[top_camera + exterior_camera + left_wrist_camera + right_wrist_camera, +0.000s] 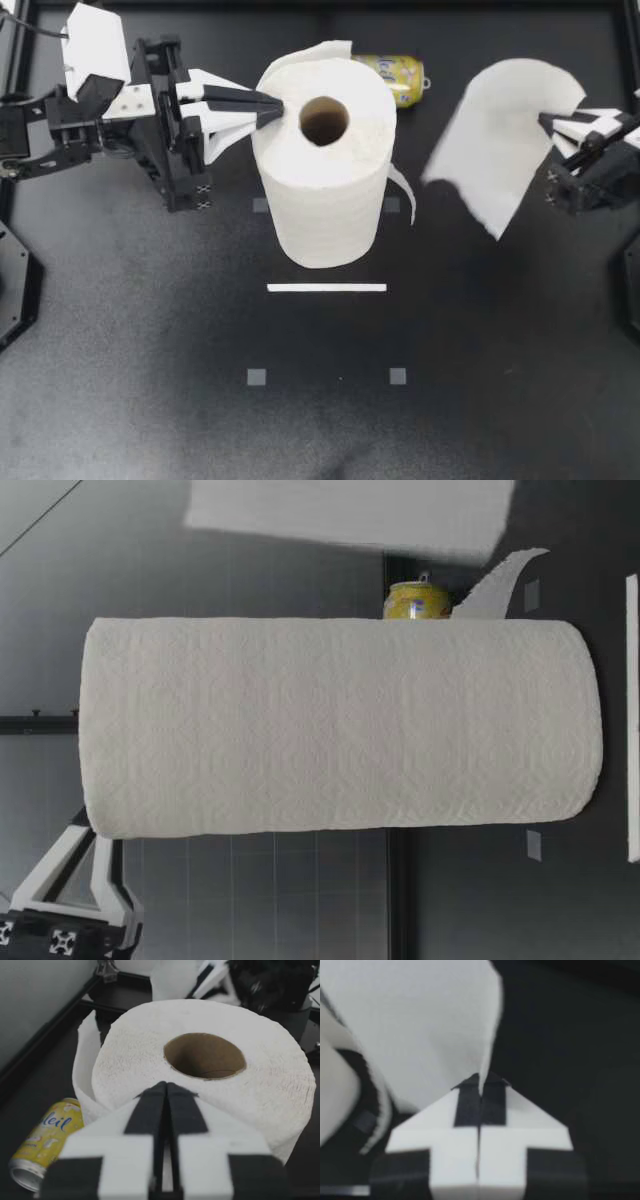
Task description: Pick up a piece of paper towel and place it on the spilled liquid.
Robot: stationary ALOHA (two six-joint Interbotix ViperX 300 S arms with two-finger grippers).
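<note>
The sheet [495, 140] is hanging over the right side of the bench [150, 400]. My right fingers [572, 126] are pinching it at one edge. In the right wrist view those fingers [467, 1105] are pressing together, with the thin edge of the sheet [420, 1020] squeezed between them. I cannot tell if the low corner of the sheet is touching the bench.

Next to the sheet, in the middle of the bench, the big roll [325, 170] is standing upright. There is a small gap between the two. A loose flap [403, 192] is hanging off the roll on the side facing the sheet.

A yellow can [395, 76] is lying on its side just behind the roll. A white strip [326, 288] is lying flat on the bench just in front of the roll. Small grey squares [257, 377] are sitting on the bench around the roll and nearer the front.

On the other side of the roll, my left fingers [240, 100] are pressing together with nothing between them. Their tips are touching the top rim of the roll. In the left wrist view the fingers [150, 1115] are pointing at the hole of the roll [210, 1060], and the can [45, 1140] is lying beside and below them.

From the low view the roll [340, 725] is blocking most of the bench. The can [417, 600] is peeking out from behind it.
</note>
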